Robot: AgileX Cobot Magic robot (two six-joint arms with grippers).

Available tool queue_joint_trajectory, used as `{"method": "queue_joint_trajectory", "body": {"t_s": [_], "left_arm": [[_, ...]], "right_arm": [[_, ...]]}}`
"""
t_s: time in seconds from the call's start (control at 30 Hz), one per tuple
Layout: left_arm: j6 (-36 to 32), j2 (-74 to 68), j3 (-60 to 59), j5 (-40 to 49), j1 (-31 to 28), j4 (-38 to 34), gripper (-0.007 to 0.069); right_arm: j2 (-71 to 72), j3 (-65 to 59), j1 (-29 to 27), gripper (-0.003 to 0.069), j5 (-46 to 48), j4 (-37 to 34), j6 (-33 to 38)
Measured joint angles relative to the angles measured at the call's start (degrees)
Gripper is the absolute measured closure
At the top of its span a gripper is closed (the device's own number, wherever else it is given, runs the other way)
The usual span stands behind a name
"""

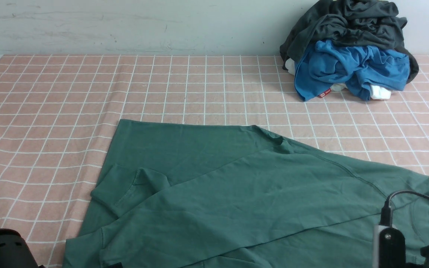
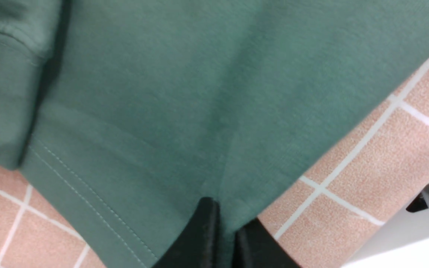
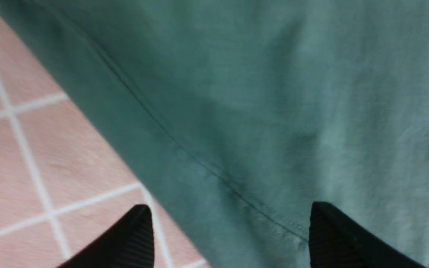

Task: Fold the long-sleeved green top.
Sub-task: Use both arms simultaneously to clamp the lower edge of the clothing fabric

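The green long-sleeved top (image 1: 237, 186) lay spread on the near part of the pink checked tablecloth (image 1: 50, 111), reaching from near my left side to the right edge of the front view. One sleeve (image 1: 214, 208) lay folded slantwise across the body, its cuff (image 1: 116, 195) toward my left.

Left wrist view: my left pincer (image 2: 225, 230) was closed tight on the top. Its two black fingertips (image 2: 203, 238) stood almost together, with a ridge of green cloth pinched between them. The grip sat near the cloth's edge, the stitched hem (image 2: 88, 201) to one side and bare tablecloth to the other.

Right wrist view: my right pincer (image 3: 229, 208) was spread wide and held nothing. One fingertip (image 3: 136, 234) stood over the bare tablecloth and the other over the green cloth. The top's edge and a stitched seam (image 3: 184, 152) ran between the two. Whether either tip touched the surface could not be told.

Front view, far right: a blue garment (image 1: 348, 70) lay heaped under a dark grey garment (image 1: 348, 26) against the pale wall (image 1: 125, 26), well apart from the top.
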State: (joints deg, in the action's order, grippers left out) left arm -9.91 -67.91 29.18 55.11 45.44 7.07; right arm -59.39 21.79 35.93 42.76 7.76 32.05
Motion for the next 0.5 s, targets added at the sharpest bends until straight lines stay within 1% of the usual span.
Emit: {"method": "queue_joint_trajectory", "body": {"t_s": [0.13,0.27,0.37,0.5], "left_arm": [[0.0,0.0,0.0,-1.2,0.0,0.0,0.0618],[-0.1,0.0,0.0,-1.3,0.0,0.0,0.0618],[-0.1,0.0,0.0,-1.3,0.0,0.0,0.0618],[-0.1,0.0,0.0,-1.3,0.0,0.0,0.0618]], "right_arm": [[-0.1,-4.0,0.0,0.0134,-4.1,6.0,0.1],[-1.2,-6.0,0.0,0.0148,-5.6,9.5,0.2],[-3.4,-6.3,0.0,0.0176,-7.8,12.3,-0.2],[-5.2,-6.2,0.0,0.0213,-9.0,13.6,-1.2]]}}
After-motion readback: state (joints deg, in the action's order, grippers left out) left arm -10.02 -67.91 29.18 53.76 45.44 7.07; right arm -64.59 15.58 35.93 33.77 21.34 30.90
